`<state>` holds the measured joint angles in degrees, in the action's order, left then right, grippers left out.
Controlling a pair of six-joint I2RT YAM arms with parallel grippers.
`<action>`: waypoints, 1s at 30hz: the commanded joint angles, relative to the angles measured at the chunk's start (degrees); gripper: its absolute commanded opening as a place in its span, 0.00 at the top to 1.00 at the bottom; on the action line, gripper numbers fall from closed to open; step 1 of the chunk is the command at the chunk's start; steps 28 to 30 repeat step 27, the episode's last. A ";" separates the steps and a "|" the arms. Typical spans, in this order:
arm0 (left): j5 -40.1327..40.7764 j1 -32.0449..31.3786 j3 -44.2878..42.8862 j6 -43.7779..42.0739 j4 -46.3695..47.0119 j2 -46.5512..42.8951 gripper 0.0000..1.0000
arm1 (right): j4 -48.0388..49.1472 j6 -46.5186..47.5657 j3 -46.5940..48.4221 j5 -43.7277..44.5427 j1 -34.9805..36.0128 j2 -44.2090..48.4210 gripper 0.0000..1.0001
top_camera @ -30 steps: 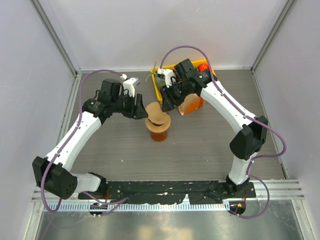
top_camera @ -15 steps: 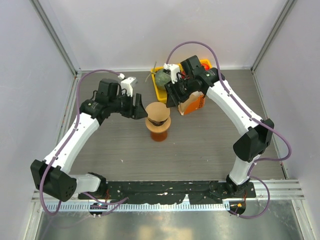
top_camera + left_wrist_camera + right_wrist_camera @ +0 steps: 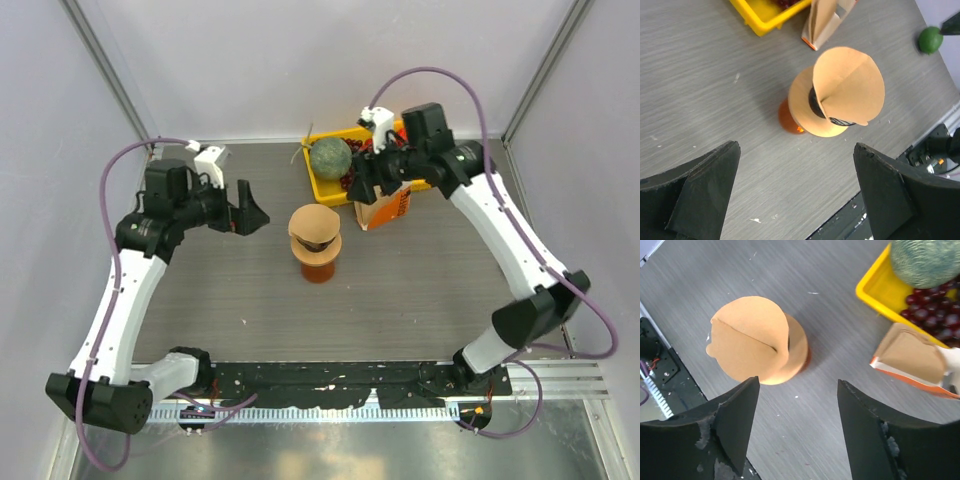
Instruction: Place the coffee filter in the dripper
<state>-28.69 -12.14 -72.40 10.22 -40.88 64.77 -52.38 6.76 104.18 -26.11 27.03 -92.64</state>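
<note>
The filter [image 3: 313, 226] sits in the mouth of the dripper [image 3: 815, 101], folded nearly flat and leaning, atop the orange stand [image 3: 319, 268] on the tabletop [image 3: 420, 270]. The left pincer [image 3: 252, 207] and right pincer [image 3: 372, 185] both gape wide and empty, flanking the stand and apart from it.

Bare table [image 3: 220, 300] left, near of coffee filter [image 3: 315, 226]; carton [image 3: 385, 208], yellow tray [image 3: 320, 190] crowd its far right.
</note>
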 commanded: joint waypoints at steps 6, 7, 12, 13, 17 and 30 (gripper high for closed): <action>3.45 6.86 -12.23 -9.68 -17.90 -1.41 0.01 | 11.59 -0.96 -15.49 3.51 -6.02 19.76 0.03; 5.12 7.13 -12.50 -9.95 -19.57 -0.88 0.00 | 12.12 -1.14 -18.72 3.78 -7.24 21.26 0.01; 12.16 8.01 -8.30 -15.14 -22.49 -0.70 0.01 | 15.55 -1.93 -32.26 5.27 -13.30 31.44 0.04; 12.69 8.10 -6.54 -15.14 -21.88 -1.31 0.00 | 16.16 -1.76 -35.68 5.54 -14.10 32.60 0.04; 16.20 8.19 2.51 -15.67 -16.35 -4.30 0.00 | 17.66 -0.97 -44.91 6.51 -17.09 38.31 0.05; 18.93 8.19 9.57 -16.28 -10.97 -8.43 0.01 | 19.07 -1.14 -52.33 6.51 -20.52 44.65 0.04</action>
